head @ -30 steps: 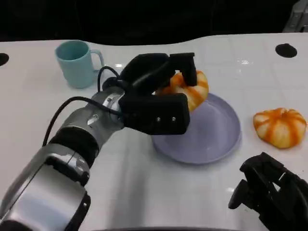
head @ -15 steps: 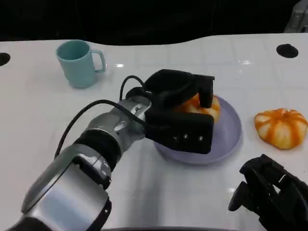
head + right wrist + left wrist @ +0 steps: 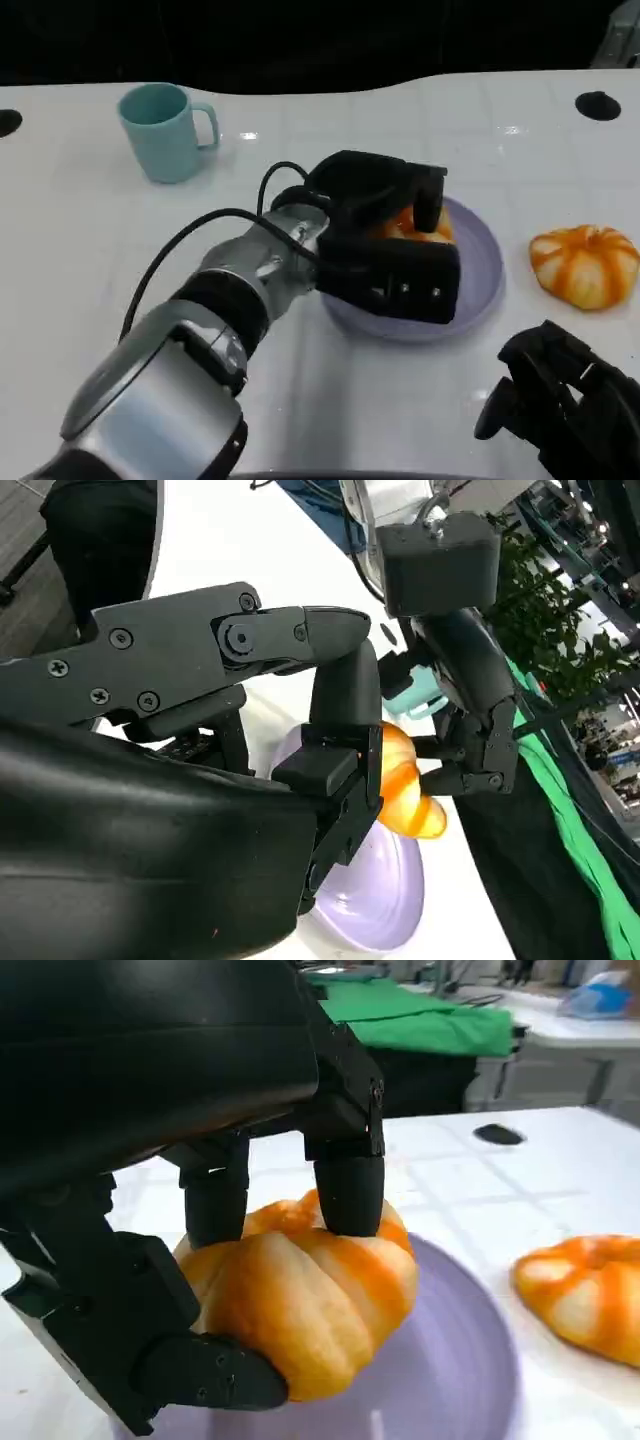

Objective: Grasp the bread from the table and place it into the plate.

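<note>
Left hand (image 3: 385,240) grasping the bread (image 3: 300,1295) over the lavender plate (image 3: 480,270); right hand (image 3: 560,405) at near right, fingers curled on nothing; second bread (image 3: 584,262) on the bench (image 3: 80,230), right of the plate

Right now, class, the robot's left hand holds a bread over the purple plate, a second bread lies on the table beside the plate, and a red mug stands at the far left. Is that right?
Not quite: the mug is light blue, not red, as the head view shows. The rest stands: the left hand holds a bread over the purple plate, and a second bread lies on the table beside the plate.
</note>
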Available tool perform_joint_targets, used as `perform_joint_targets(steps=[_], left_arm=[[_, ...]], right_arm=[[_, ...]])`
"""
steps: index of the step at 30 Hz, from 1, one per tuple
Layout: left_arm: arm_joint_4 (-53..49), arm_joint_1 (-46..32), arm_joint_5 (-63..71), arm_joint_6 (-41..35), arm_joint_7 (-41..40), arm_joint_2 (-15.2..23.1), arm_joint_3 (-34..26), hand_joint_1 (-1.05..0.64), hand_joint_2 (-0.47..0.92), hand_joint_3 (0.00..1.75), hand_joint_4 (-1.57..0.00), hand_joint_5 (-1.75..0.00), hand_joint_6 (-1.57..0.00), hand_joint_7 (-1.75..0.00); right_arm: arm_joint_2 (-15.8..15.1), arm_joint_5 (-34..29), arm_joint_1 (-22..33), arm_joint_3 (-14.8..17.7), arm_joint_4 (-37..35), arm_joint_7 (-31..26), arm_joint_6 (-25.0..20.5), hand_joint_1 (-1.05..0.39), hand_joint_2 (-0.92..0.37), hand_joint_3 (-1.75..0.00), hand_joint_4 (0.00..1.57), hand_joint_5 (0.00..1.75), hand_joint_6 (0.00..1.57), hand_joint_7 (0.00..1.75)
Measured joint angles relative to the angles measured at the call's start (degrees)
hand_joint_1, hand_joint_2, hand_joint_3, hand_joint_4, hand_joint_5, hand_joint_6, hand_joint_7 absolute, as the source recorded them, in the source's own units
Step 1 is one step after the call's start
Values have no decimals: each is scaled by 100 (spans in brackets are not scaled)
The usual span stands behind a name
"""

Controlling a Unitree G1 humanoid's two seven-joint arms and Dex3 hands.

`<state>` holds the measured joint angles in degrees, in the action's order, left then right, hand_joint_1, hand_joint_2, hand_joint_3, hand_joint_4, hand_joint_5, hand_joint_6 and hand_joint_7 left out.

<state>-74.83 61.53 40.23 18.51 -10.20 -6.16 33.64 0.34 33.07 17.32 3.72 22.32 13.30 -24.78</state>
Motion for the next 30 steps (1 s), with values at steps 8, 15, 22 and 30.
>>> perform_joint_targets(steps=[8,15,22,30], left_arm=[[-8,22,-264,-273,835,-119,-187,-50,92,24,-27,-28,-34,-1],[-7,117,-240,-511,1520,-112,-65,-76,92,32,-7,-11,-15,0],[30,235,-296,-477,1967,-30,-77,-90,92,39,0,-6,-7,0],[260,226,-768,-23,2335,282,-547,-92,92,45,-6,-9,-11,-2]], right_arm=[[0,0,9,1,8,-2,0,-52,-92,-22,57,171,53,143],[0,7,9,5,11,-1,0,-53,-92,-22,57,170,53,142],[-1,9,-7,18,-1,5,0,-52,-92,-20,58,170,54,140],[-1,63,-38,28,-12,8,0,-53,-92,-20,58,171,56,140]])
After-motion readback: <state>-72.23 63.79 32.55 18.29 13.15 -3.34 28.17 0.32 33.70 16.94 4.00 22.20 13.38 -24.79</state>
